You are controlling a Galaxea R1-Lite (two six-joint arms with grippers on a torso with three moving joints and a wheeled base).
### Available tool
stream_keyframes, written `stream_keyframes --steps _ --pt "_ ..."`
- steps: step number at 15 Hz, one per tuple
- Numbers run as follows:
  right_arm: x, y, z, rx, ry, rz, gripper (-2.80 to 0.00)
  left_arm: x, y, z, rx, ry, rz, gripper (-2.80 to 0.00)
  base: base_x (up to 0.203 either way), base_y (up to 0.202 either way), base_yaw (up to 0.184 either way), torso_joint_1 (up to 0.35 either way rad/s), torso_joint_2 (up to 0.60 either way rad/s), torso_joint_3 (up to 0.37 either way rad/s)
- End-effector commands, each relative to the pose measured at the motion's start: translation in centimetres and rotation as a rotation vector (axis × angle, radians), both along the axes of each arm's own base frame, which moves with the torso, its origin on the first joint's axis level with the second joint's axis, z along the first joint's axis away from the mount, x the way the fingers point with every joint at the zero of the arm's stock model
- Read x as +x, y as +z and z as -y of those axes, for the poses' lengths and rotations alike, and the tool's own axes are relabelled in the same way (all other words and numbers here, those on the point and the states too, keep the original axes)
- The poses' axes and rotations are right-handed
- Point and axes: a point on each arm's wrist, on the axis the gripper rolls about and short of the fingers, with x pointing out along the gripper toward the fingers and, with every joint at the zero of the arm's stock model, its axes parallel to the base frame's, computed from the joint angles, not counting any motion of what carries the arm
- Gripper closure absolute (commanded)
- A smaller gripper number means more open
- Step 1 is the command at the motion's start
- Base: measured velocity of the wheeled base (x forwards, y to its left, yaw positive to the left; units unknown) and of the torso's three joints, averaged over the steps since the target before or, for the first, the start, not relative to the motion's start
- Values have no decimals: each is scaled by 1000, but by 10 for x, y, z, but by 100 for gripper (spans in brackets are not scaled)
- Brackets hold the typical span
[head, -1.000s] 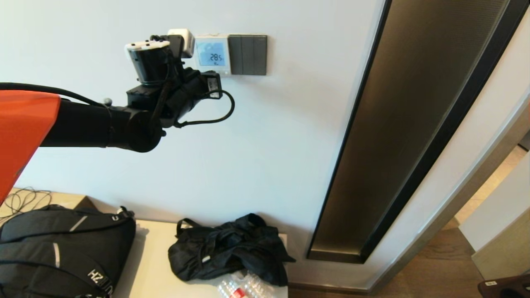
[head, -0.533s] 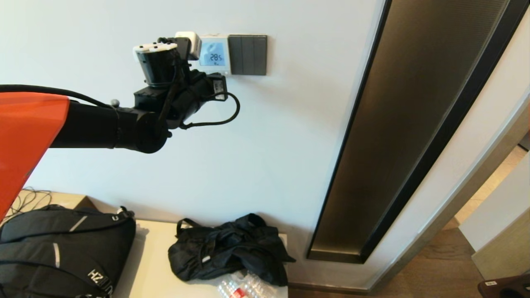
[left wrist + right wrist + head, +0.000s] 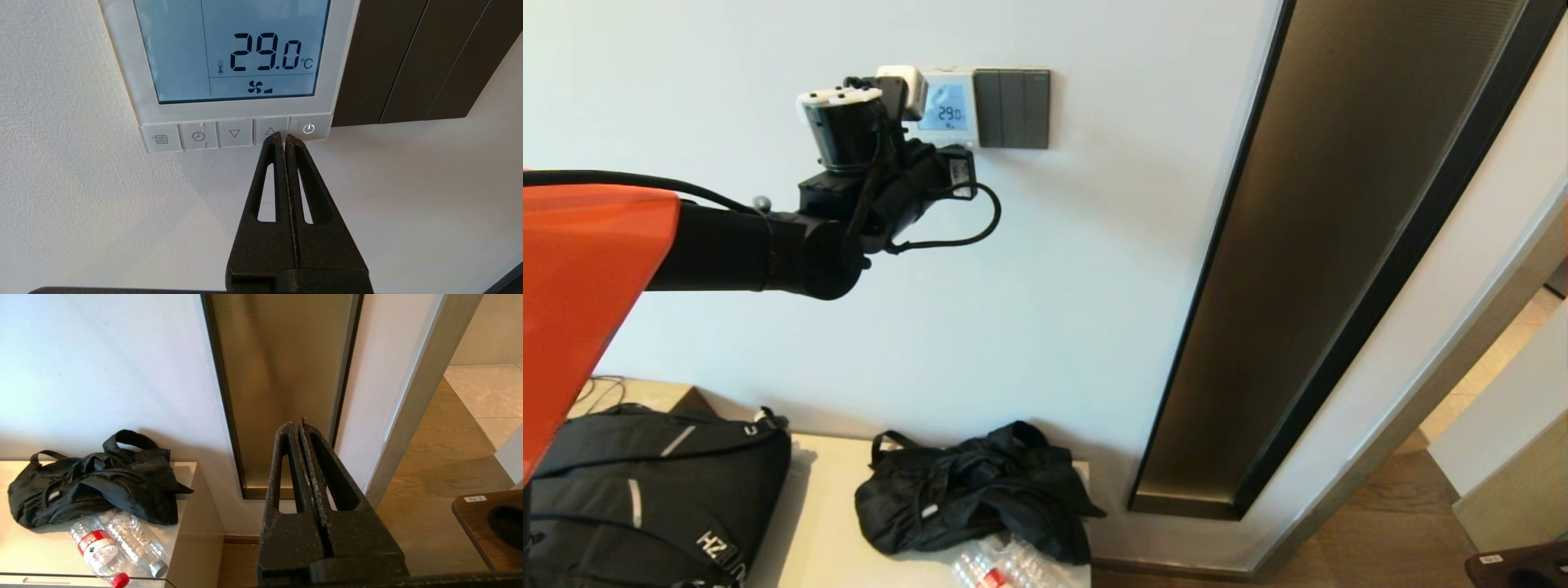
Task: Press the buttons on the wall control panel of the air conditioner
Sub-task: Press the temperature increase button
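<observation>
The white wall control panel [image 3: 241, 110] has a light-blue screen [image 3: 237, 49] reading 29.0 °C; it also shows in the head view [image 3: 949, 110]. Its button strip [image 3: 235, 134] runs below the screen. My left gripper [image 3: 284, 136] is shut and empty, its tips touching the up-arrow button [image 3: 267, 130], right beside the power button [image 3: 309, 128]. In the head view the left arm hides the gripper's tips below the panel. My right gripper [image 3: 297, 424] is shut and empty, parked low, pointing at the wall beside the door frame.
A dark grey three-gang switch plate [image 3: 1012, 108] sits right of the panel. A tall dark glass strip [image 3: 1307, 269] runs down the wall. Below stands a cabinet [image 3: 821, 523] with a black backpack [image 3: 645, 498], a black bag [image 3: 972, 490] and plastic bottles [image 3: 114, 547].
My left arm moved right and toward the wall, bringing the shut tips onto the button strip. The screen reading went from 28.5 to 29.0.
</observation>
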Motion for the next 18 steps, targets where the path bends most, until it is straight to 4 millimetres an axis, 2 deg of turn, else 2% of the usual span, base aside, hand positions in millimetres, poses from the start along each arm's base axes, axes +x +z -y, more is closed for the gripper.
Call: stream_keyframes --steps 1,13,18 --pt "0 0 0 0 1 -1 0 3 -1 1 -2 2 4 0 0 0 0 0 0 0" --pt "0 0 0 0 0 -1 0 -6 5 -4 -12 4 20 0 0 0 0 0 0 0" --pt "0 0 0 0 1 -1 0 -3 -1 -2 -6 4 8 0 0 0 0 0 0 0"
